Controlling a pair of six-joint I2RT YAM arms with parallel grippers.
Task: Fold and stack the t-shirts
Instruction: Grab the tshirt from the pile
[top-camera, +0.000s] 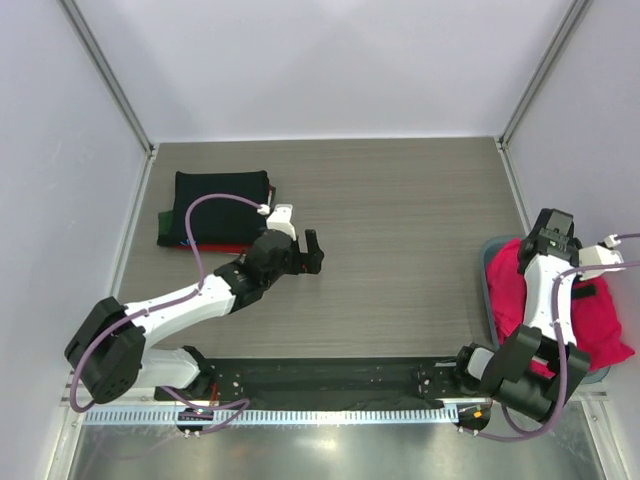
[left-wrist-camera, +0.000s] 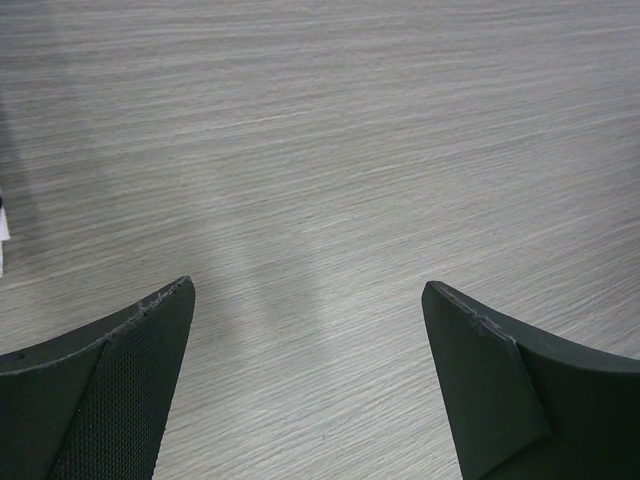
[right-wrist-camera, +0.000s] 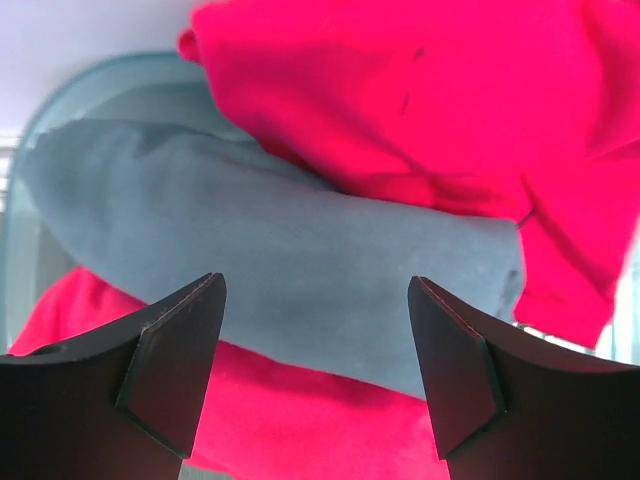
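A stack of folded shirts (top-camera: 215, 205), black on top with dark red beneath, lies at the back left of the table. My left gripper (top-camera: 310, 253) is open and empty over bare table to the right of the stack; its fingers (left-wrist-camera: 120, 380) frame only wood grain. A crumpled bright pinkish-red shirt (top-camera: 518, 290) lies in a grey-blue bin (top-camera: 487, 285) at the right edge. My right gripper (top-camera: 545, 240) hangs open above that pile. In the right wrist view a grey-blue shirt (right-wrist-camera: 300, 260) lies between folds of the pinkish-red shirt (right-wrist-camera: 400, 90), below the open fingers (right-wrist-camera: 170, 360).
White walls close the table on the back and both sides. A black strip and a metal rail (top-camera: 320, 385) run along the near edge by the arm bases. The bin's pale rim (right-wrist-camera: 120, 80) shows at the upper left of the right wrist view.
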